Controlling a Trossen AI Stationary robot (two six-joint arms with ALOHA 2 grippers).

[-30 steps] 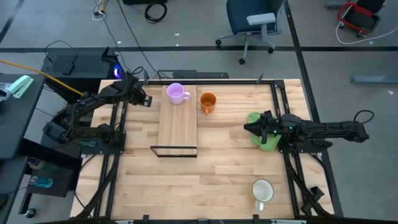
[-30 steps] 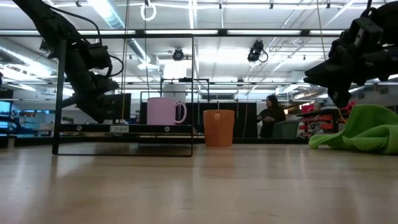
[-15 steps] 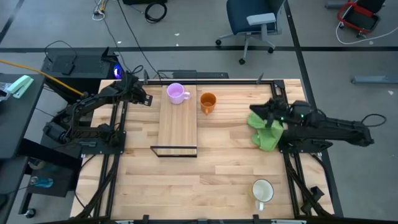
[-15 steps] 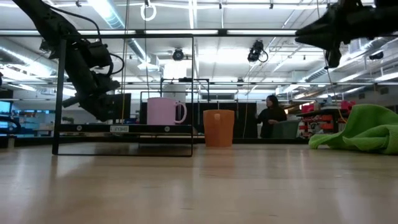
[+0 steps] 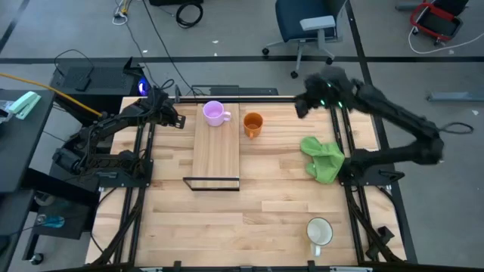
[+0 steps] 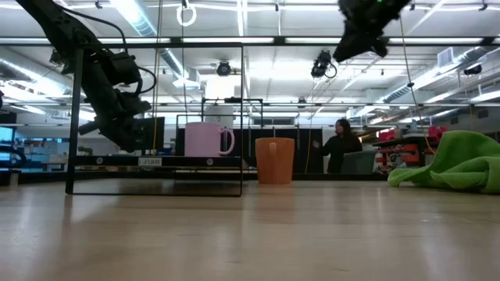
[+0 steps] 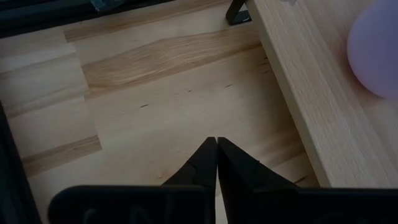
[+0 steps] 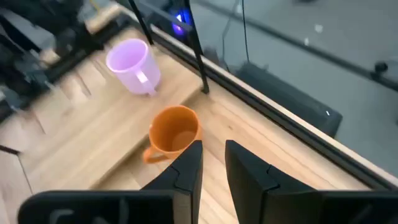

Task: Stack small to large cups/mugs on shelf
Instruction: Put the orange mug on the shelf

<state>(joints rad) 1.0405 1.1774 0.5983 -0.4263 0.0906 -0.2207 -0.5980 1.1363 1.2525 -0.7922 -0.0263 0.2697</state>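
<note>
Movement from the right gripper (image 5: 301, 106): 1 second ago it hung low over the green cloth (image 5: 323, 158), now it is lifted high near the table's back edge, to the right of the orange mug (image 5: 252, 124), with nothing between its narrowly parted fingers. That looks like an approach on the orange mug, which stands on the tabletop just beside the shelf (image 5: 216, 151). Purple mug (image 5: 215, 113) sits upright at the shelf's far end, unchanged. White mug (image 5: 319, 231) waits at the table's near right, well apart from everything. Left gripper (image 7: 216, 144) stays parked beside the shelf, fingers pressed together and empty. So 1 of 3 mugs is placed; my guess, orange goes next.
</note>
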